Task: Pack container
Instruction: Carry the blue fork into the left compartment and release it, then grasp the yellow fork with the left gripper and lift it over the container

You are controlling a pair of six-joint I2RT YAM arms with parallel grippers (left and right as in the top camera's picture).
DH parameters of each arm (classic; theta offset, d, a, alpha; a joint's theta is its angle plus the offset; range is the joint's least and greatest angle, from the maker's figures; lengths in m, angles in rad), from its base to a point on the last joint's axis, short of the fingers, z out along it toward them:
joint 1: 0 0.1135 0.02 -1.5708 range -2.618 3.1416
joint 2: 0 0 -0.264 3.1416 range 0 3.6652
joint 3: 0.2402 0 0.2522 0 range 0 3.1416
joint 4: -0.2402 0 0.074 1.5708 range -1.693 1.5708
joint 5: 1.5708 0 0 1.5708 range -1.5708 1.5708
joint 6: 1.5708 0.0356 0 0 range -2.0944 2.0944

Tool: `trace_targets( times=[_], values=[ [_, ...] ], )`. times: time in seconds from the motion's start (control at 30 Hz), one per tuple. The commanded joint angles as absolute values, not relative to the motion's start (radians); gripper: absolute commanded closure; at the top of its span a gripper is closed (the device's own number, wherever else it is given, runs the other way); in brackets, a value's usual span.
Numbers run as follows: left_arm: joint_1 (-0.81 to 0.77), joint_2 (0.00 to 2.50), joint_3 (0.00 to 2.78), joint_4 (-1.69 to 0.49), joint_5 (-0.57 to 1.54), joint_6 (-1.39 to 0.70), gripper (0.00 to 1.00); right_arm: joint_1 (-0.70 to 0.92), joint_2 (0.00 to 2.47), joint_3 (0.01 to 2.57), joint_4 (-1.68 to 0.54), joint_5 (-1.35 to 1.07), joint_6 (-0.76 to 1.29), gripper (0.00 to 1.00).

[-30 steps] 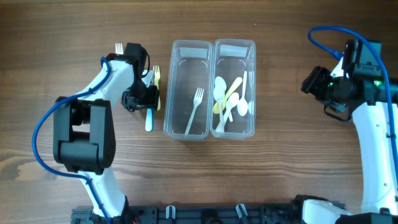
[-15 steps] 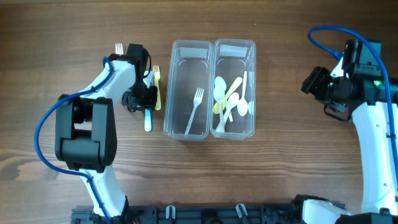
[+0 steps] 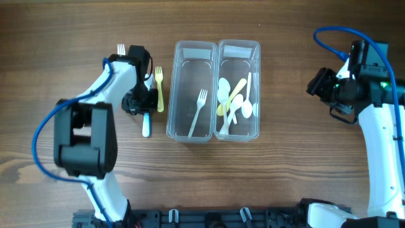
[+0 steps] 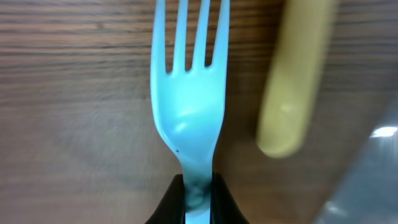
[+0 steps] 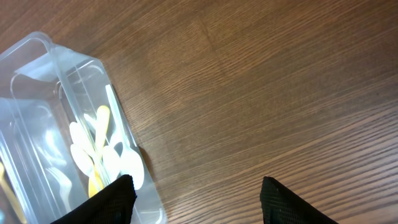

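My left gripper (image 3: pixel 142 102) is shut on the neck of a light blue fork (image 4: pixel 189 93) that lies on the wood, tines pointing away from the wrist camera. Its blue handle (image 3: pixel 146 126) sticks out below the gripper in the overhead view. A yellow fork (image 3: pixel 159 87) lies just right of it, beside the left clear container (image 3: pixel 180 50), which holds one white fork (image 3: pixel 199 111). The right clear container (image 3: pixel 255 63) holds several white and yellow spoons (image 3: pixel 231 101). My right gripper (image 5: pixel 196 202) hangs open over bare wood, right of the containers.
Another white fork (image 3: pixel 121 49) lies on the table up and left of my left arm. The yellow fork's handle (image 4: pixel 292 93) is close to the right of the blue fork. The spoon container's corner (image 5: pixel 134 186) sits by my right gripper's left finger.
My left gripper has closed on the blue fork, and the fork has shifted slightly left and toward the table's front. The right arm has not moved.
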State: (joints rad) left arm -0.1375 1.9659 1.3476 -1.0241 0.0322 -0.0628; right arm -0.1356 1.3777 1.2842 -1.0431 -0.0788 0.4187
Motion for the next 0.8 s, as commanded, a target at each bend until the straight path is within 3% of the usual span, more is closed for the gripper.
trace_targets(
  times=[0.0, 0.27, 0.6, 0.63, 0.67, 0.73, 0.77],
  values=[
    [-0.160, 1.769, 1.394, -1.034, 0.072, -0.123, 0.96, -0.138, 1.388, 1.280, -1.039, -0.090, 0.419, 0.36],
    [-0.299, 1.533, 1.403, -0.947, 0.097, -0.166, 0.96, -0.138, 1.388, 1.280, -1.029, -0.090, 0.419, 0.36],
    [-0.468, 1.676, 1.398, -0.794, 0.102, -0.166, 0.95, -0.138, 1.388, 1.280, -1.034, -0.087, 0.421, 0.37],
    [-0.476, 1.699, 1.398, -0.788, 0.111, -0.166, 0.89, -0.138, 1.388, 1.280, -1.034, -0.087, 0.420, 0.37],
    [-0.482, 1.715, 1.398, -0.783, 0.124, -0.166, 0.77, -0.138, 1.388, 1.280, -1.034, -0.087, 0.420, 0.37],
    [-0.485, 1.724, 1.399, -0.781, 0.150, -0.167, 0.52, -0.138, 1.388, 1.280, -1.033, -0.087, 0.421, 0.37],
    [-0.485, 1.720, 1.402, -0.791, 0.157, -0.172, 0.34, -0.138, 1.388, 1.280, -1.033, -0.087, 0.421, 0.37]
  ],
)
